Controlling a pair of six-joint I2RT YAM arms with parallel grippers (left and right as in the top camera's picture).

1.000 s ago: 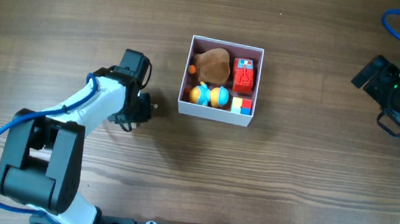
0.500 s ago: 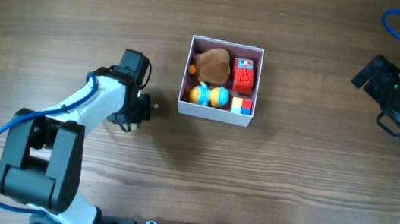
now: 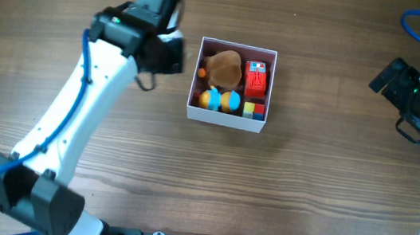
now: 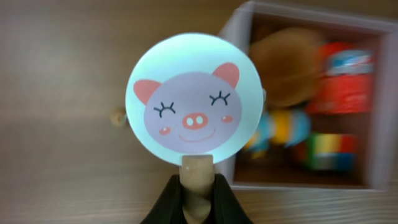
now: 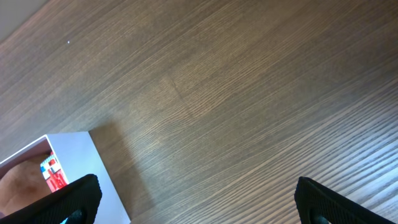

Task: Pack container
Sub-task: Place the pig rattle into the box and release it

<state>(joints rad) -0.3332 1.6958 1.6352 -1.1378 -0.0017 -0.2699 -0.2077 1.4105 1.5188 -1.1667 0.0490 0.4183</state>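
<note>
We see the left gripper (image 4: 198, 186) closed on the short wooden stem (image 4: 197, 169) of a round pig-face disc (image 4: 194, 99). Its two fingers (image 4: 166, 202) pinch the stem low down, so the disc stands clear beyond them and faces the wrist camera. We judge that this hold keeps the fingers off the wide face and lets the disc go in edge-first.

From overhead, the container (image 3: 227, 118) sits a little right of the centre of the table (image 3: 305, 193). The left gripper hangs just beside its wall at about 10 o'clock, apparently above rim height, with the disc not yet over the opening.

The container is already crowded. A brown plush toy (image 3: 224, 69) fills the 11 o'clock corner and a red block (image 3: 256, 79) stands at 1 o'clock. A blue-and-orange ball (image 3: 220, 99) lies at 7 o'clock and a small coloured cube (image 3: 252, 111) at 5 o'clock. Little pink floor shows between them.

The right gripper (image 5: 198, 186) sits well apart at the container's 3 o'clock, fingers spread wide with nothing between them and only bare wood below. We take this as parked out of the way, leaving the opening free for the left arm.

We judge that the step in hand is carrying the disc over the rim. The tight room means it could catch on the wall or end up resting on the plush toy.
</note>
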